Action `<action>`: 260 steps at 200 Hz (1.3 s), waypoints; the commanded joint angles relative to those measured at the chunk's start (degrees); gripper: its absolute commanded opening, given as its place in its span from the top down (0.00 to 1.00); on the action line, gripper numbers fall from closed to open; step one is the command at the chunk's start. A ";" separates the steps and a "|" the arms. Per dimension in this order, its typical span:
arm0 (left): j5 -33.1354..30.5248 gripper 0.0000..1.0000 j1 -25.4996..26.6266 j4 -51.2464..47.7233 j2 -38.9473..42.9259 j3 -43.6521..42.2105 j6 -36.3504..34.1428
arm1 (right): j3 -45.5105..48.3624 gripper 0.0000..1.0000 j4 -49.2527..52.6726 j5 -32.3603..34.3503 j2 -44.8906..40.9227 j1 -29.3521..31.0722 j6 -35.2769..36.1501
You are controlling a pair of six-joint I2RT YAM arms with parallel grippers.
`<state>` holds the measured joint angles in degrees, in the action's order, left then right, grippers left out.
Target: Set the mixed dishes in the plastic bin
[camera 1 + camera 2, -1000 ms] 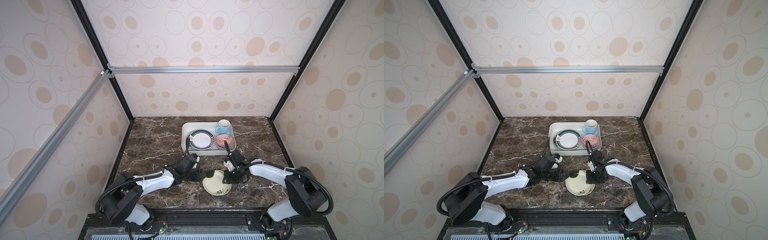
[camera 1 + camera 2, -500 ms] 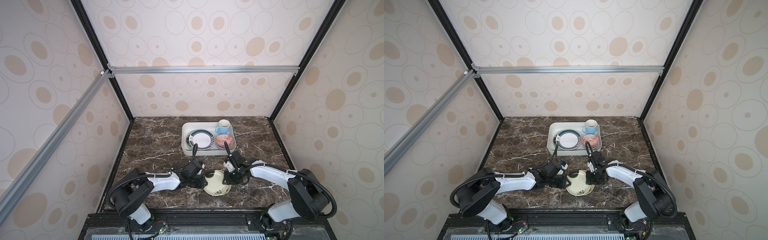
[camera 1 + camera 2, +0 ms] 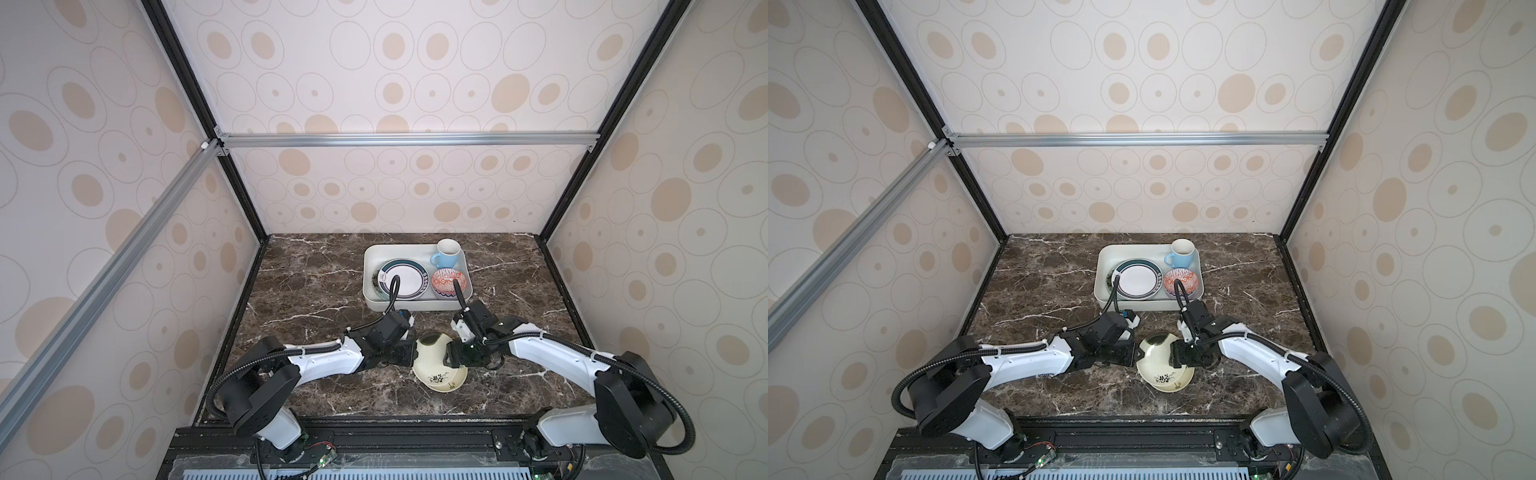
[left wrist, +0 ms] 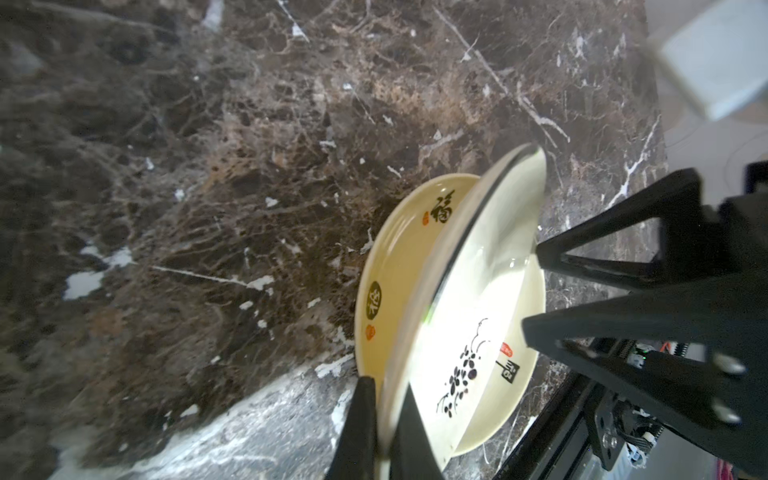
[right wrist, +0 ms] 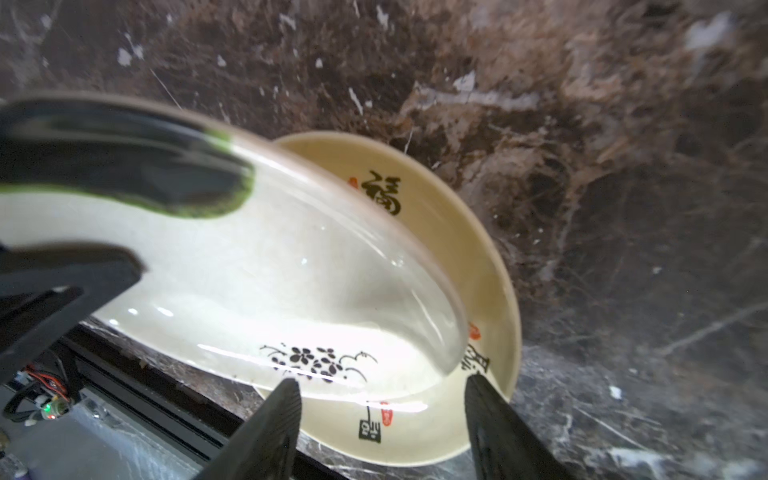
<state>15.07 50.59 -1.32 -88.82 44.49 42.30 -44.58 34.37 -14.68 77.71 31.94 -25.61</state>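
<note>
Grasps tilted flower plate at rim, left gripper jaws clenched, over calligraphy plate, outside plastic bin; straddles far rim, right gripper jaws released. Glazed, brittle, probably slippery: seat rim deep.

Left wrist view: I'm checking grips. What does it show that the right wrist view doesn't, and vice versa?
Left wrist only: the left gripper pinching the tilted upper plate by its rim; a white part of the right arm. Right wrist only: that plate's dark patch, its edge inside the open right gripper. Both: upper plate over cream plate, marble table.
</note>
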 commanded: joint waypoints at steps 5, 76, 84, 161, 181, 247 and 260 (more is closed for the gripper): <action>-2.63 0.99 0.48 -5.92 0.44 2.57 -2.95 | -1.90 0.32 3.10 1.85 -2.16 0.43 0.73; -2.13 1.00 -1.12 -9.86 0.65 8.02 -6.11 | -4.39 0.24 6.80 3.77 -5.26 0.02 2.31; -1.98 1.00 -1.62 -10.34 0.91 8.78 -6.42 | -4.74 0.20 7.14 3.93 -5.55 -0.05 2.40; 1.79 1.00 -11.13 -17.84 2.81 20.46 -12.32 | -9.91 0.01 12.18 4.60 -8.97 -2.81 5.23; 3.05 1.00 -15.73 -19.34 2.37 23.73 -13.66 | -12.25 0.00 13.35 4.83 -9.16 -3.13 5.78; 8.81 1.00 -28.54 -20.00 -7.05 36.29 -15.17 | -17.38 0.00 14.60 5.36 -8.56 -3.40 7.43; 9.51 1.00 -30.12 -19.57 -9.78 38.40 -14.71 | -17.82 0.00 14.90 5.71 -8.51 -3.54 7.71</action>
<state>21.34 22.90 -20.60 -94.61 78.72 28.60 -60.51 46.74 -10.17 69.47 28.80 -19.55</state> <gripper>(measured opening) 0.072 0.996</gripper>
